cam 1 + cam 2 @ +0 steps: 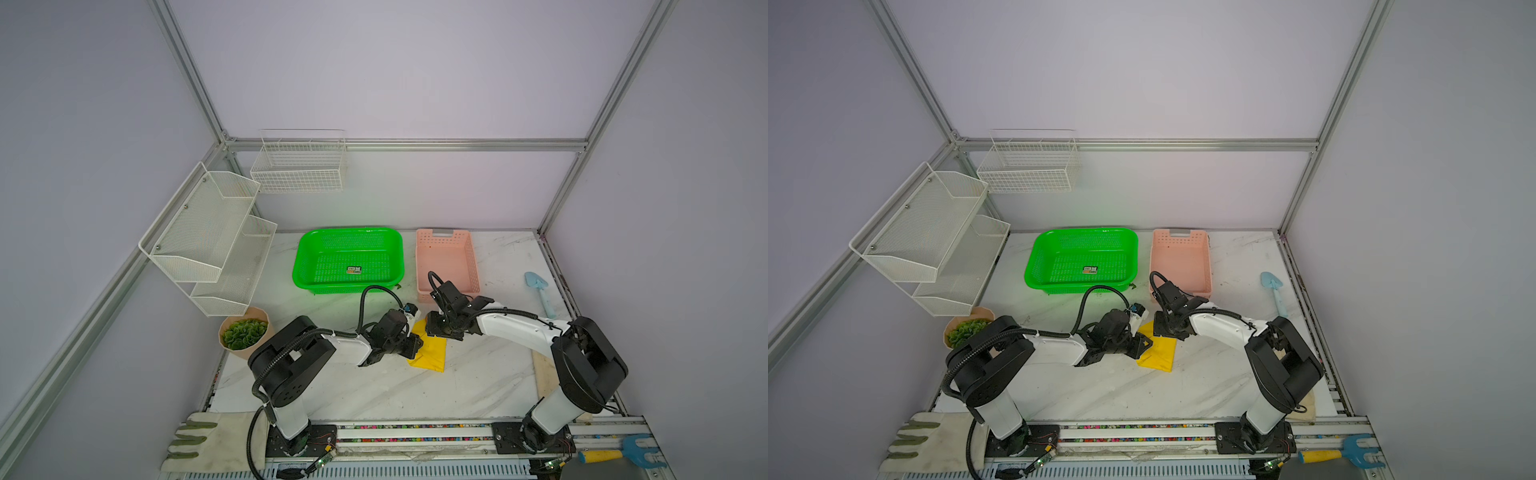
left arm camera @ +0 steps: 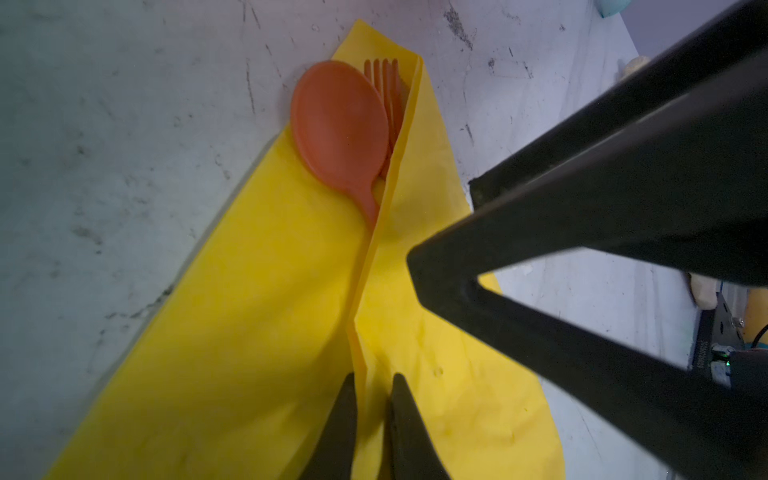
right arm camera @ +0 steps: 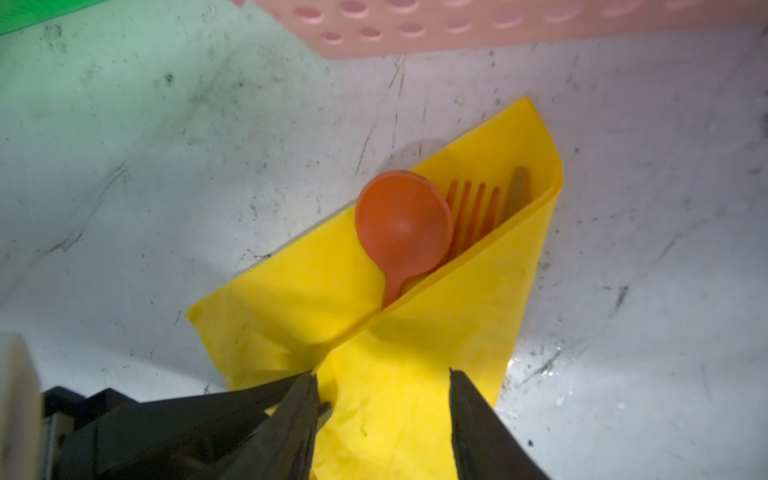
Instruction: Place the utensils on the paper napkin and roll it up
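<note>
Left wrist view: the low, tilted left pincer (image 2: 374,376) pinches the thin yellow paper napkin's (image 2: 249,332) upright fold over smooth orange utensils (image 2: 340,124); the right pincer (image 3: 382,374) gapes wide.

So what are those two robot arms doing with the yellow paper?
They are wrapping plastic cutlery. The orange spoon, fork and knife lie on the paper napkin, with one side folded over their handles. The left gripper pinches the raised fold, and the right gripper hangs open over the napkin. It is folded, not rolled up yet.
</note>
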Robot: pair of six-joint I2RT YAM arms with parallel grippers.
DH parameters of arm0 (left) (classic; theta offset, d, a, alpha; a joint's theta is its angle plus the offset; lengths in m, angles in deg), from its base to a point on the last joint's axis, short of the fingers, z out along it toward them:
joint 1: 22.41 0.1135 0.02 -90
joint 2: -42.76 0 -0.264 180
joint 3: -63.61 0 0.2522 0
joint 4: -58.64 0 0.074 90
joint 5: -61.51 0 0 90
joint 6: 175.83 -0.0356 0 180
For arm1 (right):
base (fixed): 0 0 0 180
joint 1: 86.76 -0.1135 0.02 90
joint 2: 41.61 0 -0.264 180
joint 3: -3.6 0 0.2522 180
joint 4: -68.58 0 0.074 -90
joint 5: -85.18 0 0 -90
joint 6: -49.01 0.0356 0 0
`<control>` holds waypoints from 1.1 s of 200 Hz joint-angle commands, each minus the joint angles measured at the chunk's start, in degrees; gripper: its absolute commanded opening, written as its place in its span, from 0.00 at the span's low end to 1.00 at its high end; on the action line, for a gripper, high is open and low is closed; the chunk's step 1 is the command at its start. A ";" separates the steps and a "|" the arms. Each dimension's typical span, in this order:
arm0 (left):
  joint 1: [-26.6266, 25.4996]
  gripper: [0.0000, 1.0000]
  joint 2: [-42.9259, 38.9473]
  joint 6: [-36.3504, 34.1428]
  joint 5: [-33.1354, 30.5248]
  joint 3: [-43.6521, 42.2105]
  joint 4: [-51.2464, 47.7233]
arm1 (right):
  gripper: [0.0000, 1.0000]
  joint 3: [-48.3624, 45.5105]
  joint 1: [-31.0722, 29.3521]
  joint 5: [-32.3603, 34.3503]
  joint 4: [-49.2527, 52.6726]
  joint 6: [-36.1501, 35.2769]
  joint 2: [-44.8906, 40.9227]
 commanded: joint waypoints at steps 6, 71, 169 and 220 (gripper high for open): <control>-0.35 0.14 0.57 0.58 -1.60 1.71 1.22 | 0.53 0.10 -0.43 3.23 2.95 1.23 -2.27; -1.02 0.09 0.25 1.20 -3.30 1.43 0.50 | 0.53 -0.90 -1.33 1.34 0.85 0.22 0.80; -2.11 0.04 -0.73 0.85 -6.10 1.10 -1.65 | 0.50 -0.57 -2.46 3.51 0.35 0.43 4.84; -2.54 0.03 -0.73 0.59 -6.78 1.15 -1.87 | 0.46 0.86 -2.64 7.53 2.66 0.42 6.37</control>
